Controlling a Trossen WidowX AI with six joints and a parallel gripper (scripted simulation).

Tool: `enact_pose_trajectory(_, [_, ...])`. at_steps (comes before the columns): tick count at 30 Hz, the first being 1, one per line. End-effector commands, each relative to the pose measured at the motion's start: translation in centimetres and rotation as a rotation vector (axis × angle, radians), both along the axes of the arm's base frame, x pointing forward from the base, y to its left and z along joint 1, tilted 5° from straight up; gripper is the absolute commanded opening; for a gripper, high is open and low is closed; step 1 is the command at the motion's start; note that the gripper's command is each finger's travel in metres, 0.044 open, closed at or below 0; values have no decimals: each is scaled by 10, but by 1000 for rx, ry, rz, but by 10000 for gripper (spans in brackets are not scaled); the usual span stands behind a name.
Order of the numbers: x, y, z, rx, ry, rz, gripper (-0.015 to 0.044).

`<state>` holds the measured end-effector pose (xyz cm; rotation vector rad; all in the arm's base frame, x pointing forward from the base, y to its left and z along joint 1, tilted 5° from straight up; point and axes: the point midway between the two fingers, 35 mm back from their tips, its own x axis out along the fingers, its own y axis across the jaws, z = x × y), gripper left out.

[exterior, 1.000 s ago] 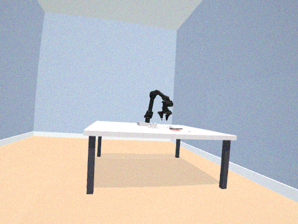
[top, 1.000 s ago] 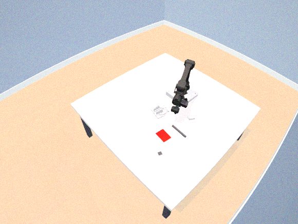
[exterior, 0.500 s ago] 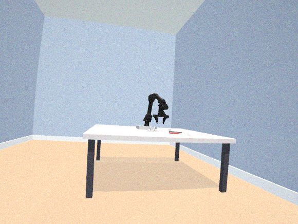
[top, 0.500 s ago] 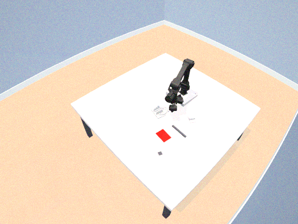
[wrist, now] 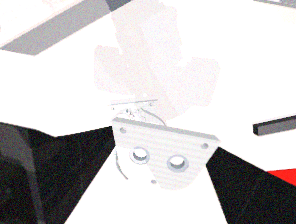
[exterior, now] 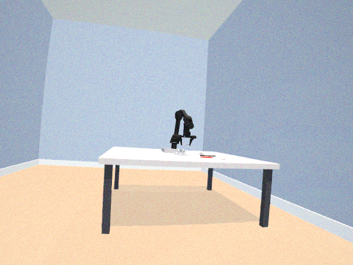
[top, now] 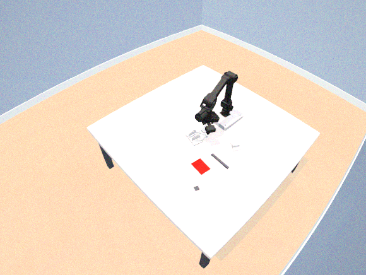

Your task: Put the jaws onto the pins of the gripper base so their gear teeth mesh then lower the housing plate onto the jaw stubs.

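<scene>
The gripper (exterior: 186, 144) (wrist: 164, 142) is shut on the housing plate (wrist: 160, 157), a pale plate with two large holes and smaller holes near its edges. It holds the plate above the table. In the top view the gripper is beside and above the gripper base area, where pale outlined parts and grey jaw-like shapes (top: 195, 137) lie; pale parts (exterior: 181, 152) also show there in the exterior view. In the wrist view the held plate partly hides thin pale parts (wrist: 132, 106) below. Whether the jaws are on their pins and their teeth mesh cannot be told.
The white table (top: 151, 139) (exterior: 146, 159) carries a pale box (top: 231, 120) by the arm's base, a small pale part (top: 235, 146), a dark bar (top: 219, 161) (wrist: 275, 126), a red square (top: 200, 166) (wrist: 287, 176) and a small dark square (top: 196, 188).
</scene>
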<state>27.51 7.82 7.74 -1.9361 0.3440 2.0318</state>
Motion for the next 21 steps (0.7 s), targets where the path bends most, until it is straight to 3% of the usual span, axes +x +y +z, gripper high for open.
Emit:
enact_pose_trajectory(1, [0,-15,-2,-2,-3,100,351])
enact_pose_trajectory(9, [1,-36,-4,5,-11,259,351])
enact_pose_trajectory(21, [1,-36,-4,5,-11,262,351])
